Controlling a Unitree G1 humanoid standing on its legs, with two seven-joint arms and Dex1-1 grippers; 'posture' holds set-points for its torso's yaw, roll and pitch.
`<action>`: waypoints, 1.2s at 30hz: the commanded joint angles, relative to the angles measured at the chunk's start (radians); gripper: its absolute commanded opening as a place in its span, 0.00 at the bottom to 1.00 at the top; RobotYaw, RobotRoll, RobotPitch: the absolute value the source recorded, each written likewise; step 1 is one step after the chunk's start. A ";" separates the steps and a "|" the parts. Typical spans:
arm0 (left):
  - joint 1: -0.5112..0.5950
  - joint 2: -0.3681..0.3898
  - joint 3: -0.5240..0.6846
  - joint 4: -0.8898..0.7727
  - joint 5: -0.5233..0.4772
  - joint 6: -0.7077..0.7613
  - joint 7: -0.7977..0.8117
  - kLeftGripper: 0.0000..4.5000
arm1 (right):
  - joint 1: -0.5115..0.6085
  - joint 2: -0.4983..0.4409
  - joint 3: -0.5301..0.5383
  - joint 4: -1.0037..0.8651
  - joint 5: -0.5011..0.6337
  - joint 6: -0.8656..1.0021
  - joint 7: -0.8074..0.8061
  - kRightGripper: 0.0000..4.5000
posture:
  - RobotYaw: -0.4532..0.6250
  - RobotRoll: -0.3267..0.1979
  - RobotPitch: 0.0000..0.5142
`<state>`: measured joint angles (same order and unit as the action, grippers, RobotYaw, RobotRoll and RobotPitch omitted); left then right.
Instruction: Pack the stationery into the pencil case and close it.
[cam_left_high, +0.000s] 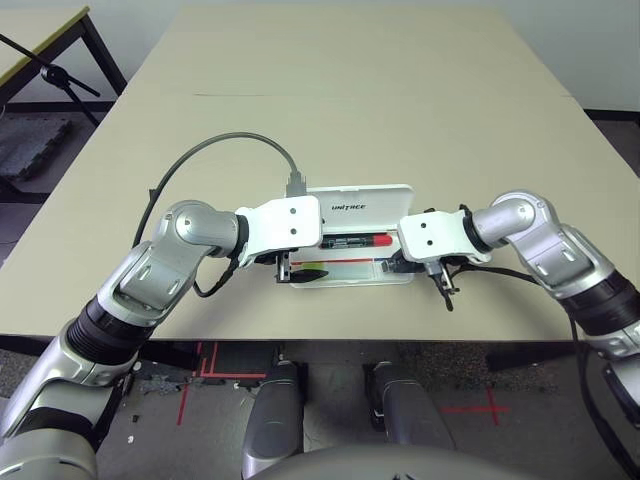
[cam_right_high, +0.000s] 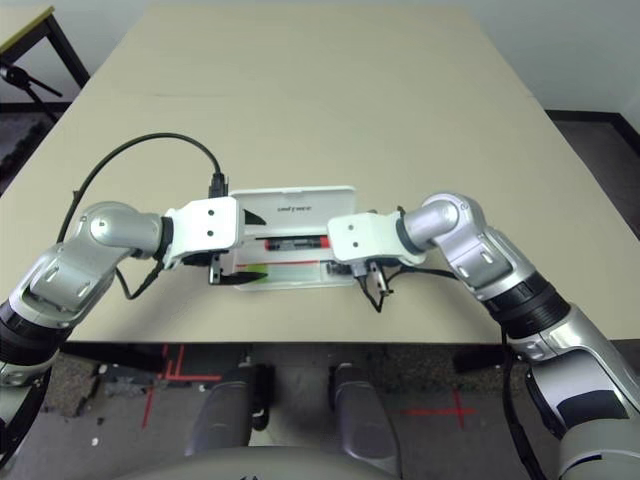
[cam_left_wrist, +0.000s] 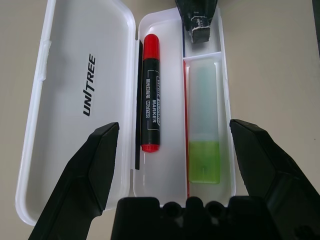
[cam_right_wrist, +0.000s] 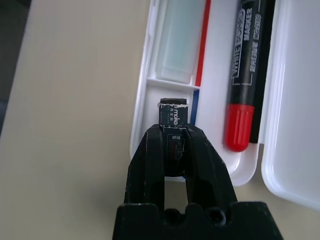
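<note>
The white pencil case (cam_left_high: 360, 200) lies open near the table's front edge, its "UNITREE" lid (cam_left_wrist: 75, 100) flat on the far side. Inside the tray lie the red marker (cam_left_wrist: 150, 100) with its black barrel and the lime-green-and-white stick (cam_left_wrist: 204, 145). My left gripper (cam_left_wrist: 175, 131) hangs open above the tray's left end, its fingers straddling both items without touching them. At the tray's right end my right gripper (cam_right_wrist: 174, 135) is shut on the tiny dark piece (cam_right_wrist: 173, 112), which points into the small end compartment. I cannot tell whether it touches the floor.
A black cable (cam_left_high: 230, 145) arcs from my left wrist over the beige table (cam_left_high: 350, 90). Another table (cam_left_high: 40, 30) and a black stand (cam_left_high: 60, 75) sit off the far left. The case lies close to the table's front edge (cam_left_high: 330, 335).
</note>
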<state>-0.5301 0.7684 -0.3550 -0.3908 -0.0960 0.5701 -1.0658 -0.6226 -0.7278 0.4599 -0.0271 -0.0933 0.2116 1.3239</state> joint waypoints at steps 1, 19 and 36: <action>0.012 0.004 -0.009 -0.021 0.009 0.009 0.006 1.00 | -0.003 0.014 -0.004 0.011 -0.005 -0.021 -0.014 0.23 | 0.48 0.62 0.25; 0.032 0.011 -0.001 -0.028 0.005 0.009 0.016 1.00 | 0.044 -0.166 -0.295 0.022 0.259 0.101 0.077 0.99 | 0.48 0.62 0.25; 0.034 0.031 0.008 -0.021 -0.003 0.009 0.007 1.00 | 0.067 -0.304 -0.450 0.217 0.362 0.142 0.129 0.99 | 0.46 0.62 0.26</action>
<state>-0.5030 0.7906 -0.3541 -0.4032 -0.0963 0.5757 -1.0504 -0.5638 -1.0208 0.0228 0.1842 0.2553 0.3529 1.4441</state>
